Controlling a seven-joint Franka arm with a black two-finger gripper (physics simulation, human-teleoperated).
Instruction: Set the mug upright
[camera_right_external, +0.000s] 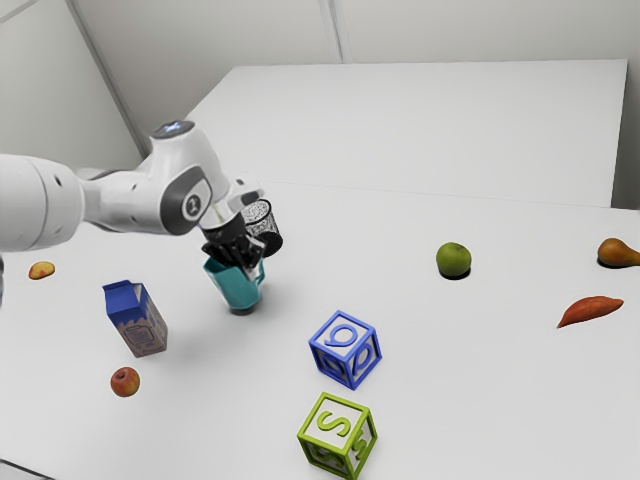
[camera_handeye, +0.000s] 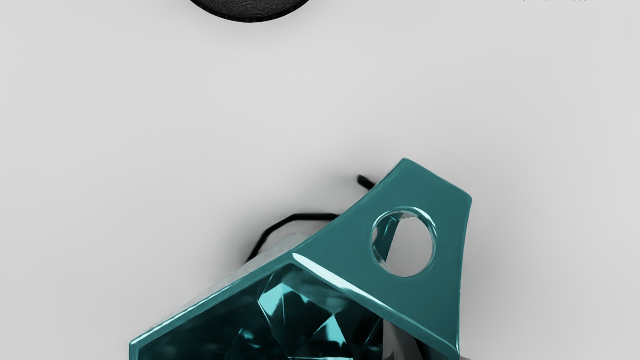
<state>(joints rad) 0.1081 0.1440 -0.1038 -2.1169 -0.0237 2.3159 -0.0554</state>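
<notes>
In the exterior view the teal mug has its mouth facing up and its base down, close to upright. Whether its base touches the table cannot be told. My gripper is at its rim, on the handle side. The wrist view looks down into the teal mug, its holed handle pointing away from the body. There my gripper is shut on the mug's wall beside the handle, one finger inside the cup and a sliver of the other outside. Much of both fingers is hidden.
A black mesh cup stands close behind the mug. A blue carton and an apple are toward the exterior view's left. Blue and green letter blocks lie nearer that camera; a green fruit is farther right.
</notes>
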